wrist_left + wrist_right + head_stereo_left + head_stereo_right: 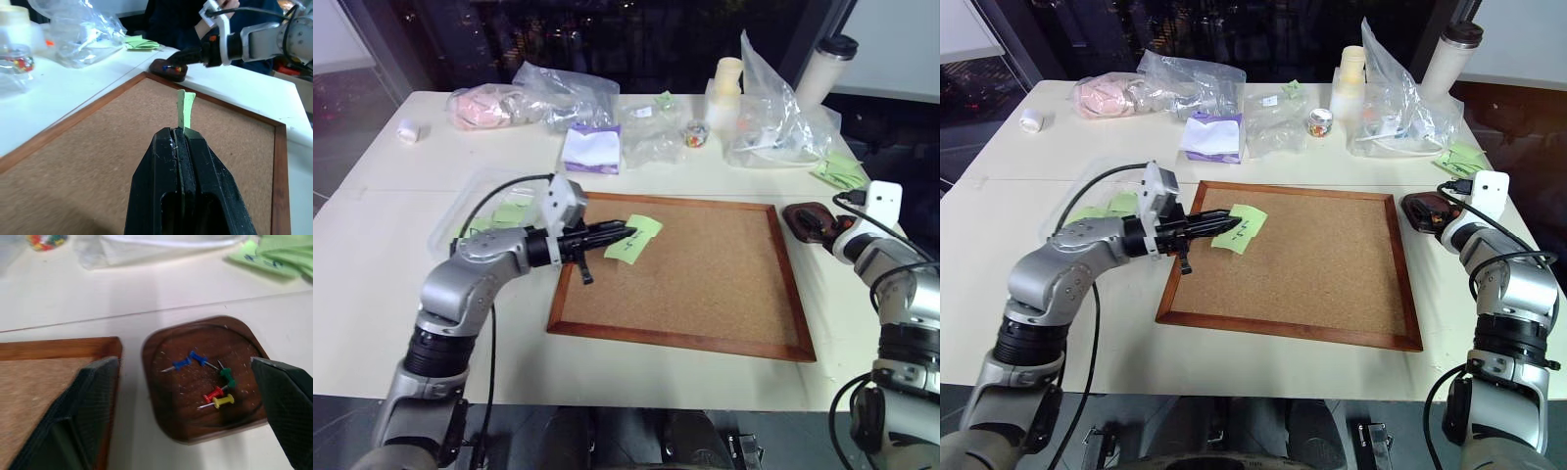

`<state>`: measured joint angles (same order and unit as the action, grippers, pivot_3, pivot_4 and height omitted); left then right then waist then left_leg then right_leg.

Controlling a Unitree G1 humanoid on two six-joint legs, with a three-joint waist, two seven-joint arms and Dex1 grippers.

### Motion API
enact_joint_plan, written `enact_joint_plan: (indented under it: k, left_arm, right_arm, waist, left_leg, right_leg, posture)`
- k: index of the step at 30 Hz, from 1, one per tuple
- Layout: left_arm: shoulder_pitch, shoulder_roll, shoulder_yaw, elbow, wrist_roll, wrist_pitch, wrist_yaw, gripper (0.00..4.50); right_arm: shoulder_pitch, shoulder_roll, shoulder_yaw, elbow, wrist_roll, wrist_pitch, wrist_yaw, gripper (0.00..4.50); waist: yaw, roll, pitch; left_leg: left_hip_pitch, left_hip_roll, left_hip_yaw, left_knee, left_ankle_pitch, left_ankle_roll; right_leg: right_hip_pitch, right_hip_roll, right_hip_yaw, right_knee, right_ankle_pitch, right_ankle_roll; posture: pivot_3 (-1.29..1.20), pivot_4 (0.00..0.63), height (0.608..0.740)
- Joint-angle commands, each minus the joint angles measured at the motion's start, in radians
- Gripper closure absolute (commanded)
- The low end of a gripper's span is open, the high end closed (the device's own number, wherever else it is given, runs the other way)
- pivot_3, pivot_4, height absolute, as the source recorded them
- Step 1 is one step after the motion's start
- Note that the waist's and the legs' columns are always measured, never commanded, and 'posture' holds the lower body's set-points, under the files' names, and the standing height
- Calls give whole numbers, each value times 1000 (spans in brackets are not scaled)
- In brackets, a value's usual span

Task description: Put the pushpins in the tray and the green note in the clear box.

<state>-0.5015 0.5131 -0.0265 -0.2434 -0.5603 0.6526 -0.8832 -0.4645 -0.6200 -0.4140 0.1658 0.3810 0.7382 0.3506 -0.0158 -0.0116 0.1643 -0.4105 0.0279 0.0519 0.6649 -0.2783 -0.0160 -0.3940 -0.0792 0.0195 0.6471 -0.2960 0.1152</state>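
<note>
Left gripper (1230, 221) is clamped on the green note (1243, 227), holding it over the corkboard's (1312, 274) far-left part. In the left wrist view the note stands edge-on, sticking straight out past the fingertips toward the tray (205, 377). Clear box (460, 211) sits just left of the corkboard, behind the left arm. Right gripper (188, 396) hangs over the tray, jaws spread wide, empty. Five pushpins (208, 379) lie in the tray. Plastic bags (1190, 83) line the far table edge.
</note>
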Motion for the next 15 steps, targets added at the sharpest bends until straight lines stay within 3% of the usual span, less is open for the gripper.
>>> enact_joint_plan:
  k: [1,5,8,15]
  left_arm:
    - [-21,41,82,3,-40,8,-6,4500]
    - [-58,97,154,115,-16,-25,11,4500]
    - [-115,121,212,249,23,-72,67,4500]
    - [-183,192,267,548,132,-198,128,4500]
  right_arm:
    - [34,-40,18,-201,91,63,104,31]
    - [106,-39,50,-483,315,158,281,31]
    - [135,-59,106,-592,379,180,348,31]
    - [180,-144,269,-660,306,120,428,31]
  waist:
    - [1,0,0]
    - [1,0,0]
    - [3,-3,2]
    - [4,-5,3]
  left_leg:
    - [0,0,0,0,0,0]
    - [0,1,-1,0,0,0]
    - [0,2,-1,0,0,0]
    - [0,0,-1,0,0,0]
  right_leg:
    - [0,0,0,0,0,0]
    - [0,1,0,0,0,0]
    - [1,1,-1,0,0,0]
    - [0,0,-1,-1,0,0]
  posture:
    - [0,150,740]
    - [0,150,740]
    - [0,150,740]
    - [0,150,740]
